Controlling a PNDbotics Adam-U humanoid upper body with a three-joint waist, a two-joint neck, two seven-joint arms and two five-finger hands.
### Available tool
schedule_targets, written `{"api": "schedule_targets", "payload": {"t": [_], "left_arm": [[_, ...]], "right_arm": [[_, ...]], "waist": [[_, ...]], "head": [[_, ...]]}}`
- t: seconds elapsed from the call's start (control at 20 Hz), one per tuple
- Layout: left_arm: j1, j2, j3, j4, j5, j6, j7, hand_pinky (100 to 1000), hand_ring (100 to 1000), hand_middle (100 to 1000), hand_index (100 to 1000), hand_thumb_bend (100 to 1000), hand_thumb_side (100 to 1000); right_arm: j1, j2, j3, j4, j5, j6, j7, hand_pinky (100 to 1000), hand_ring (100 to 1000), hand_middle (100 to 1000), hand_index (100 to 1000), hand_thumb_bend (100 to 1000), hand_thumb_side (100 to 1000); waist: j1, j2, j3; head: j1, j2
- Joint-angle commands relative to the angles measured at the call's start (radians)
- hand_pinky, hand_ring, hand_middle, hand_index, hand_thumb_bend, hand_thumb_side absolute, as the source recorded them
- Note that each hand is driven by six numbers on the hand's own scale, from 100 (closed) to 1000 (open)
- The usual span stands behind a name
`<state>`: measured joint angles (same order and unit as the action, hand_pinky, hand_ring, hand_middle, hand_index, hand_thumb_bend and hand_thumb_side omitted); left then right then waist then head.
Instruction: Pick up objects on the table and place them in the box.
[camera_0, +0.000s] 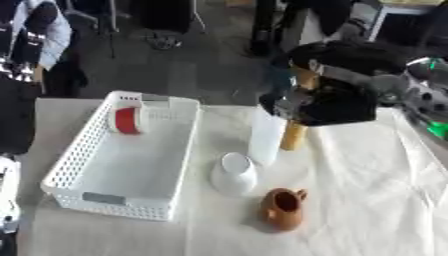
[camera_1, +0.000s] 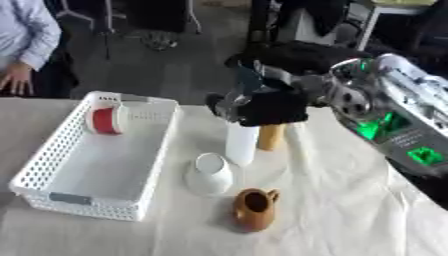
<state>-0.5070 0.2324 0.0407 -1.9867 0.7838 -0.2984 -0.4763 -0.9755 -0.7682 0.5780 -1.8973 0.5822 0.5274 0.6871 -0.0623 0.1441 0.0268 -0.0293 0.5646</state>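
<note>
Your right robot hand (camera_1: 262, 107) hovers in front of the tall white cylinder (camera_1: 241, 145), beside the perforated plastic basket (camera_0: 83, 165) on the cloth-covered worktop (camera_0: 367, 200).

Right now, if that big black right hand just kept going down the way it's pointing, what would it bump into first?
Probably the white bowl or the brown teapot, both lower down than the right hand. Depth is hard to judge, so either could come first.
</note>
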Motion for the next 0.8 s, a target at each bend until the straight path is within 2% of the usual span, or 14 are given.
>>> {"api": "schedule_targets", "payload": {"t": [0.05,0.25,0.35,0.55,0.8], "left_arm": [[-0.01,0.01,-0.001,-0.013,-0.001,0.001,-0.009,928,903,831,886,100,857],[-0.011,0.009,-0.002,-0.013,-0.002,0.003,-0.016,927,902,828,884,100,854],[-0.011,0.009,-0.001,-0.013,-0.003,0.004,-0.018,926,900,824,880,100,852],[-0.011,0.008,-0.001,-0.013,-0.004,0.007,-0.022,922,897,818,875,100,852],[-0.012,0.007,0.0,-0.013,-0.007,0.008,-0.025,921,892,814,872,100,853]], "right_arm": [[-0.009,0.007,0.007,0.02,-0.036,0.049,0.022,916,988,943,1000,361,1000],[0.004,0.023,0.026,0.035,-0.069,0.031,0.031,929,993,951,1000,428,1000],[0.021,0.024,0.037,0.04,-0.082,0.004,0.046,932,995,957,1000,462,1000],[0.049,0.022,0.042,0.046,-0.068,-0.056,0.055,936,996,964,1000,477,1000],[0.11,0.024,0.039,0.061,-0.024,-0.117,0.021,932,994,966,1000,471,1000]], "waist": [[0.006,-0.01,0.001],[0.007,-0.008,0.001],[0.007,-0.006,0.003],[0.007,-0.005,0.005],[0.009,-0.002,0.007]], "head": [[-0.004,-0.008],[-0.005,-0.006],[-0.004,-0.006],[-0.004,-0.007],[-0.004,-0.008]]}}
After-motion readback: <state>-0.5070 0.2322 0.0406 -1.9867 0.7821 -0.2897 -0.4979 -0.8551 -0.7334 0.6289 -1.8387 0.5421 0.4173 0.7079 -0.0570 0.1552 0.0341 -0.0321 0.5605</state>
